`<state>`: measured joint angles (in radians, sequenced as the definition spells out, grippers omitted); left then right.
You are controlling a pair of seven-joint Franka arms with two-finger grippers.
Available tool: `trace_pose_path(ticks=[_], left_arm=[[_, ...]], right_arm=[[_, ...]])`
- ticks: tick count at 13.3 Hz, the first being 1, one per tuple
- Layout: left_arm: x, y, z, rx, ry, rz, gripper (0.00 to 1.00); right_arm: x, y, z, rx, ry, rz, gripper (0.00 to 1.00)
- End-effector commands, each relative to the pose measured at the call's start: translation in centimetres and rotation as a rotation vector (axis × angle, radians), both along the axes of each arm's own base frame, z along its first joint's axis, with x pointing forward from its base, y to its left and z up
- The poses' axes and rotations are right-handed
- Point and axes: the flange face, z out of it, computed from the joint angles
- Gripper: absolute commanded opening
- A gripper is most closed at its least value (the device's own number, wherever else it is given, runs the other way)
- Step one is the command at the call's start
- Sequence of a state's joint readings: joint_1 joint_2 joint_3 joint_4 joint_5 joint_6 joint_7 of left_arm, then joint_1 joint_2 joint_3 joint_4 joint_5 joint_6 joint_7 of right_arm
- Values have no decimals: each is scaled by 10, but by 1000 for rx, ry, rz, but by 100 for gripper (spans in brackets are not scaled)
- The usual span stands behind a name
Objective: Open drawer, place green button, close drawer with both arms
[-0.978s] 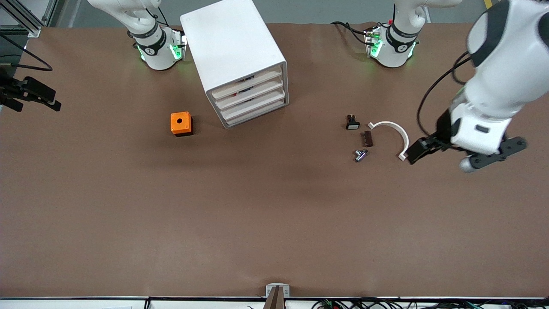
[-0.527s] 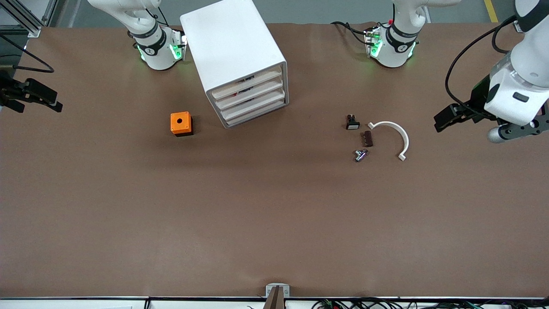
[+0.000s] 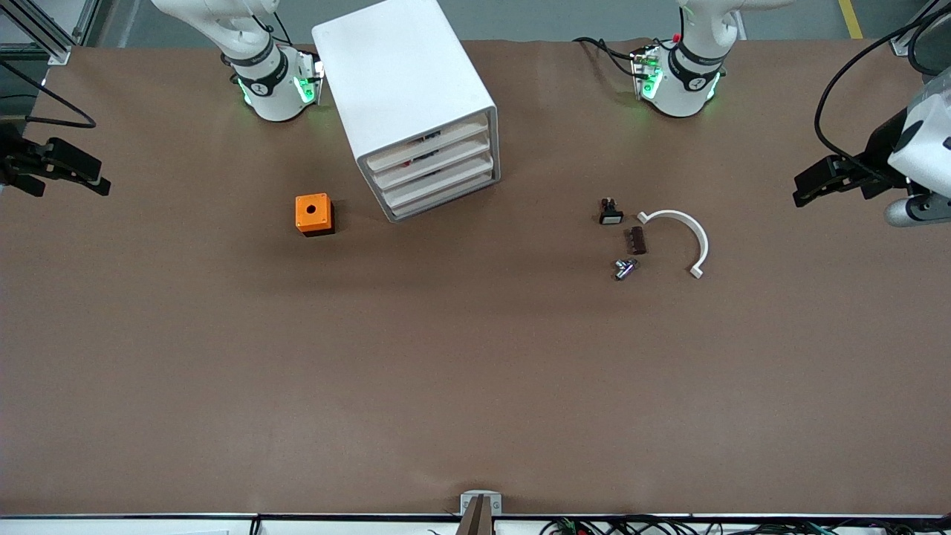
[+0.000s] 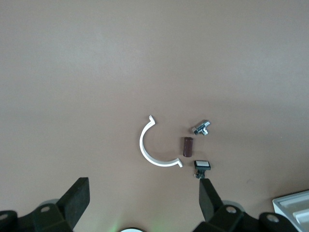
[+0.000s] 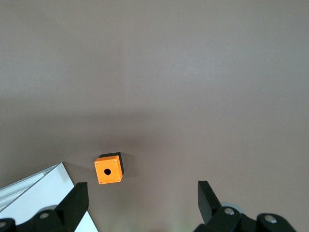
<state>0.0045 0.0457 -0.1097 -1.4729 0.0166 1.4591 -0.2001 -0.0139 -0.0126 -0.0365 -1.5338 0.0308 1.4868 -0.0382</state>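
Three drawers [image 3: 435,172] in cabinet [image 3: 401,82], contents hidden.

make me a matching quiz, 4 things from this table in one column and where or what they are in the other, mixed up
Things:
1. orange box
2. white cabinet
3. white curved clip
4. left tool

Descriptions:
A. open, empty, over the left arm's end of the table
B. lying beside three small parts
C. all three drawers shut
D. has a round hole on top

Pairs: 1-D, 2-C, 3-B, 4-A
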Motion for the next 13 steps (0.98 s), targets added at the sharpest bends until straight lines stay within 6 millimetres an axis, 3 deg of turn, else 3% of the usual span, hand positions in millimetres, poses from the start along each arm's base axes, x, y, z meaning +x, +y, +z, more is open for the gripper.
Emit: trace_pose_path(ticks=[1,4,13], left_arm=[[-19,-2,2,-5,-2,-23,100],[-34,-1,-5,0,-28,-21,100],[-39,-5,-1,2,-34,-44,100]], right_arm=[[1,-1,3,-17,3,13,100],[1,-2,5,-17,-3,12,100],[1,-2,5,-19,-3,11,100]])
